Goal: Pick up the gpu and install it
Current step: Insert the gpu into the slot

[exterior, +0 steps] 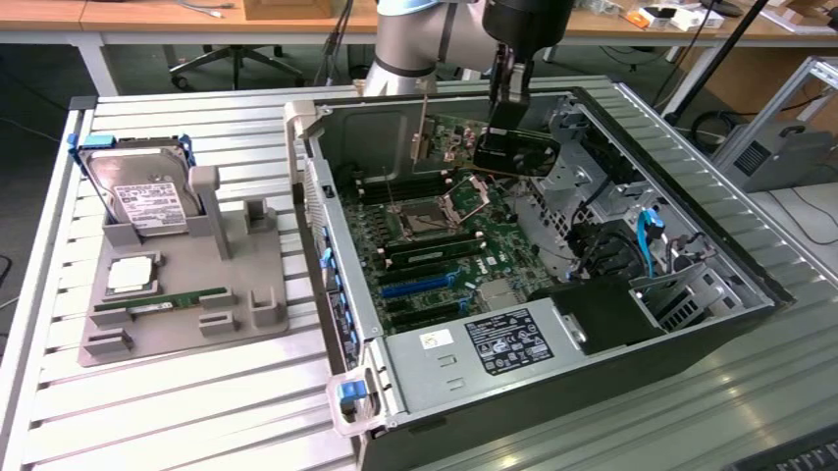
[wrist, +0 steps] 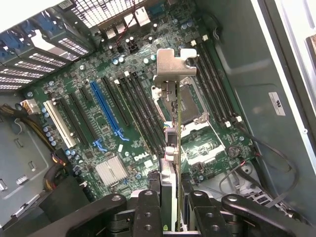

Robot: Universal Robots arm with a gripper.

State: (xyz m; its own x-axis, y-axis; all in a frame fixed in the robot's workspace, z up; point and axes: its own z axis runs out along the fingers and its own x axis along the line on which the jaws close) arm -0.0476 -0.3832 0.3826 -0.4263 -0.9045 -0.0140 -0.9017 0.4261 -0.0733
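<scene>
The gpu (exterior: 515, 152) is a dark flat card that hangs tilted over the far part of the open computer case (exterior: 654, 324). My gripper (exterior: 505, 98) comes down from above and is shut on the card's upper edge. In the wrist view the gpu (wrist: 170, 148) shows edge-on between my two black fingers (wrist: 148, 210), and my gripper (wrist: 171, 202) clamps it. Its silvery metal bracket (wrist: 173, 64) sticks out at the far end. Below the card lies the green motherboard (wrist: 98, 143) with its row of black slots and a blue slot (wrist: 106, 111).
A grey fixture (exterior: 183, 294) at the exterior view's left holds a silver hard drive (exterior: 137, 191), a square chip (exterior: 131, 275) and a green memory stick (exterior: 160, 304). Inside the case are the open processor socket (wrist: 200, 133), a power supply (exterior: 504, 343), drive cages and loose cables (exterior: 649, 240).
</scene>
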